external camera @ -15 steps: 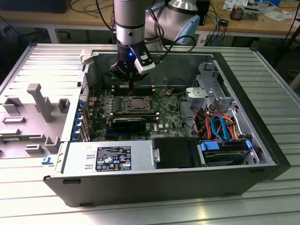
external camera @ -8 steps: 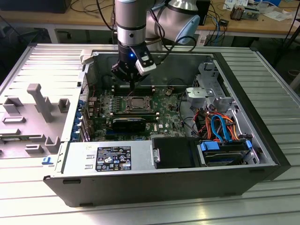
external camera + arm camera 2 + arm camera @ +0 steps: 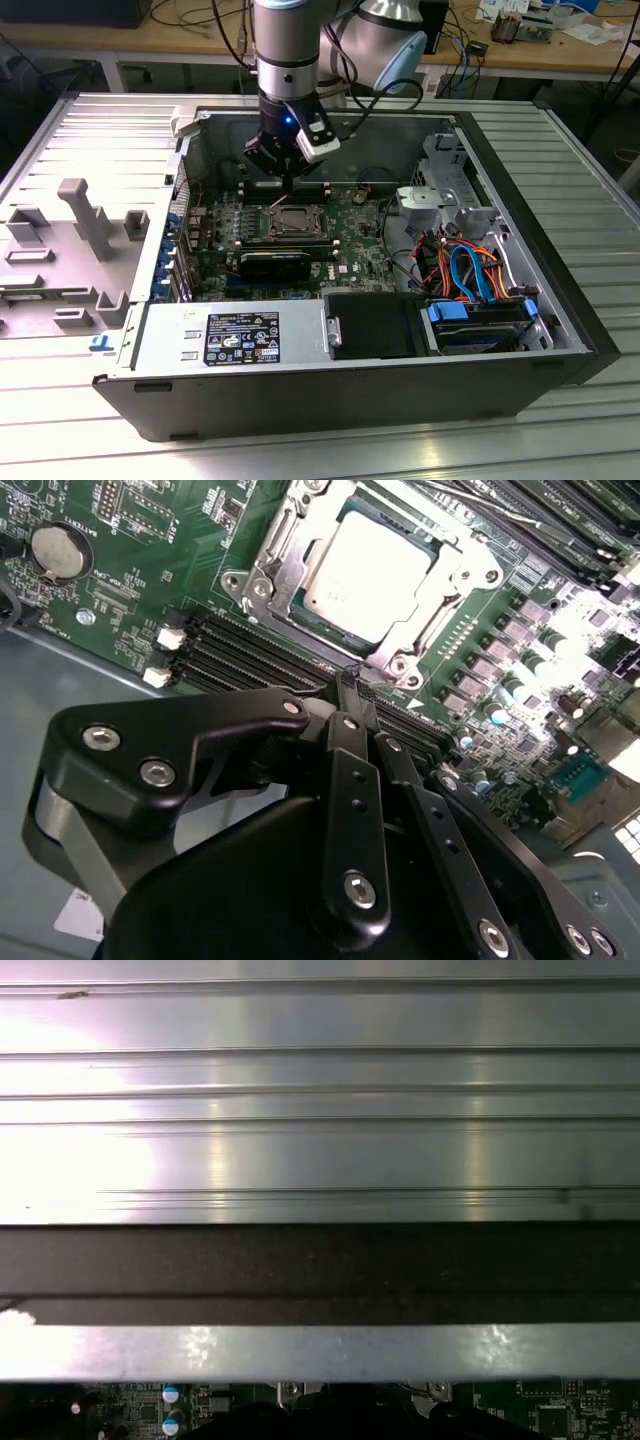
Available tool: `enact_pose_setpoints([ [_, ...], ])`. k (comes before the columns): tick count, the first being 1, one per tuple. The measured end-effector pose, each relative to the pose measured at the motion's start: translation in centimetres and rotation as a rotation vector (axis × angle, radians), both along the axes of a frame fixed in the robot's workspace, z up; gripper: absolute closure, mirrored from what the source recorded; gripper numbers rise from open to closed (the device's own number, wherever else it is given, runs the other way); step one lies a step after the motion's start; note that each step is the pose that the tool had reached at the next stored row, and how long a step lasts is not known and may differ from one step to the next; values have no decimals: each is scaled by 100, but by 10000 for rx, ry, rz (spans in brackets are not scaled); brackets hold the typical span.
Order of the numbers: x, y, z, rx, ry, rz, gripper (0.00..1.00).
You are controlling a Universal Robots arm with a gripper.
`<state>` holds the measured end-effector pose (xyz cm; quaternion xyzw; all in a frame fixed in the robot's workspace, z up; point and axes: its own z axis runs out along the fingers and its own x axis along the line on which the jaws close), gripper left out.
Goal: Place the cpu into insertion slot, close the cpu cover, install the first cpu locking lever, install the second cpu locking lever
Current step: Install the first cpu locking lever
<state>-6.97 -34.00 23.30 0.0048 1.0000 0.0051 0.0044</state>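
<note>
Over the open computer case in the exterior view, hanging with the gripper just above the far edge of the insertion slot. Onto the second wrist view: fingers pressed together on nothing, cpu seated under the lowered cpu cover. Across the first wrist view, ribbed silver bench, dark case wall, a strip of green board.

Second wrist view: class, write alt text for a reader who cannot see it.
The cpu sits in the insertion slot, framed by the cover, on a green board. The black end effector, shut, points toward the memory slots beside it.
</note>
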Motion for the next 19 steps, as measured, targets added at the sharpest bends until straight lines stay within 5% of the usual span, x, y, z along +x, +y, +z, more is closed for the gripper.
enact_pose_setpoints([
  [19, 217, 17, -172, -48, -8, 315, 89],
])
